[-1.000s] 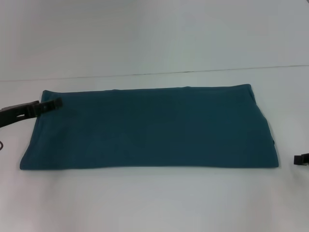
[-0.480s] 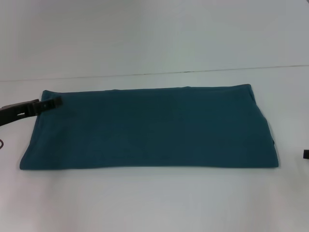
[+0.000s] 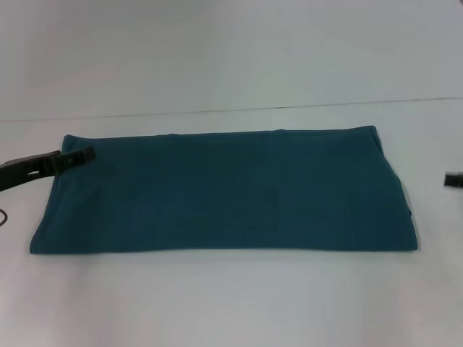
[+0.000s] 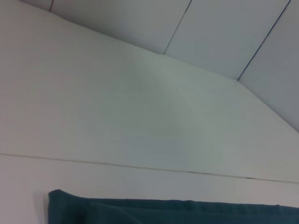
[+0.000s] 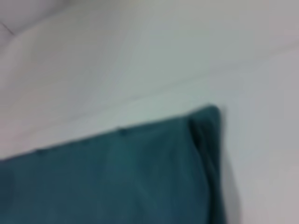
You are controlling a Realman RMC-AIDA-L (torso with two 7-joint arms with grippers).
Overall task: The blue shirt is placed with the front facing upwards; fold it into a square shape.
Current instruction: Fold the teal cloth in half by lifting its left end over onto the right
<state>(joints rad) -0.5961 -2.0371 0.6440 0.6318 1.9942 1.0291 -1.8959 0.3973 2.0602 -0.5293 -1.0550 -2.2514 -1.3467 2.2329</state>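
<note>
The large dark teal-blue cotton shirt [image 3: 224, 191] lies flat on the white table [image 3: 231, 296], filling the middle of the head view as a wide band, much longer across than it is deep. Its far edge runs nearly straight from the upper left to the upper right of the cloth, and its near edge runs level across the lower middle of the frame. No lettering or neck label shows on the upper face; the surface is plain and smooth. At the right end the cloth shows a doubled edge, one layer lying over another.

The left gripper [image 3: 85, 154], a slim dark claw, comes in from the left edge of the head view and its tip sits over the far left corner of the shirt. Whether the tip touches the cloth cannot be told, and how far its jaws stand apart cannot be told either.

The right gripper [image 3: 453, 179] shows only as a small dark tip at the right edge of the head view, apart from the shirt's right end and over bare table. Its state cannot be told.

The left wrist view shows a corner of the shirt [image 4: 140, 210] at the bottom of the frame. The right wrist view shows another corner [image 5: 140, 172] in the lower half of its frame.
</note>
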